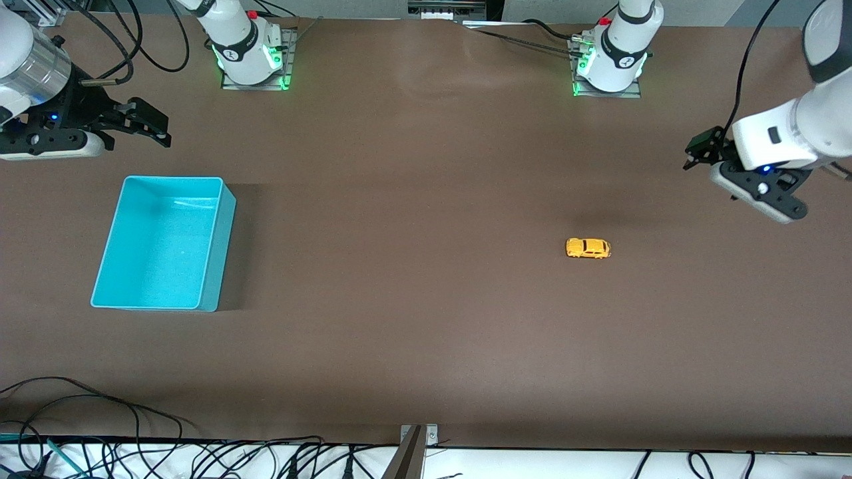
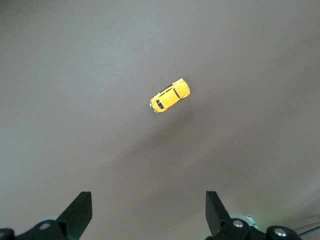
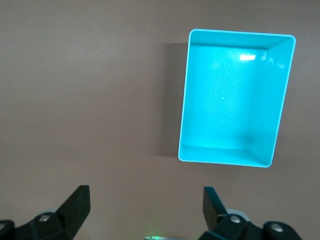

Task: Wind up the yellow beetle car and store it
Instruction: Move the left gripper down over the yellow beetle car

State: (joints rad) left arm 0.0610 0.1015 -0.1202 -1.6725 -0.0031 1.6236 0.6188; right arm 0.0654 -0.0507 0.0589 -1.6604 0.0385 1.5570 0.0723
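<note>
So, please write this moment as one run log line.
yellow beetle car: on table, untouched | turquoise bin: empty | left gripper: open | right gripper: open

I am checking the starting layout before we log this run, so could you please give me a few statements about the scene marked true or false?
1. The yellow beetle car stands on the bare table. True.
2. The car is inside the turquoise bin. False: the bin holds nothing, and the car sits toward the left arm's end of the table.
3. The left tool is open and holds nothing. True.
4. The right tool is shut on the car. False: it is open, in the air near the bin.
5. The car lies on its roof. False: it stands on its wheels.
</note>
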